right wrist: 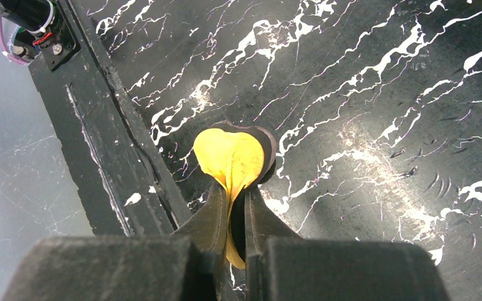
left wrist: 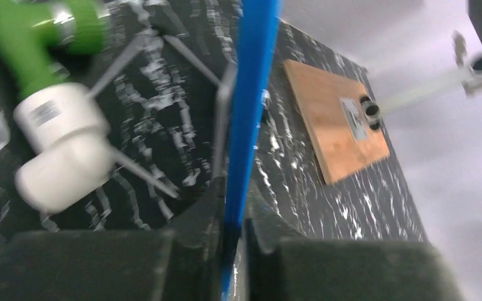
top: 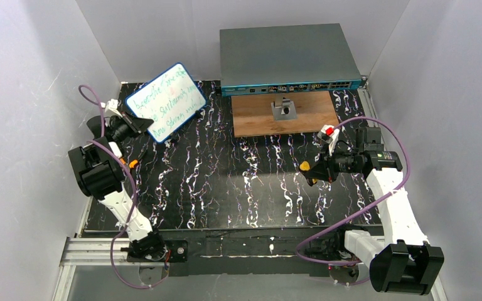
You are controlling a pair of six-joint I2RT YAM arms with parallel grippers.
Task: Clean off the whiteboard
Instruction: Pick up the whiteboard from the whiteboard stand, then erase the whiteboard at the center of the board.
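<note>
The right gripper (right wrist: 233,199) is clamped on a soft yellow wiping pad with a dark backing (right wrist: 231,157), which bulges out just past its fingertips. Directly beneath the pad only the black, white-veined tabletop (right wrist: 364,94) is seen. No part of the board is met in the right wrist view.

From this hand, the small white rectangular whiteboard with a thin blue rim (top: 166,101) lies well apart, far off to its left and somewhat farther from the arm bases, across the open middle of the table. The board is reached much sooner from the left gripper (left wrist: 231,207), whose jaws are closed on the board's edge. In the left wrist view the blue rim is seen edge-on, running straight out from between the fingers.

In the top view the grip is placed near the middle of the board's near-left short edge. From that hand the long axis runs outward, slanting away and to the right. The written face is turned upward and towards the middle of the table, and the board appears to be held tilted and clear of the tabletop, though contact at its low edge cannot be ruled out. Green handwritten lines (top: 174,94) are seen across the whole face, so no wiping is judged to be done yet.

The coming move is judged to turn on that gap: either the pad is to be carried leftward and away to the face, or the board is to be brought inward to meet it. The strokes are best laid along the slanted long axis.
</note>
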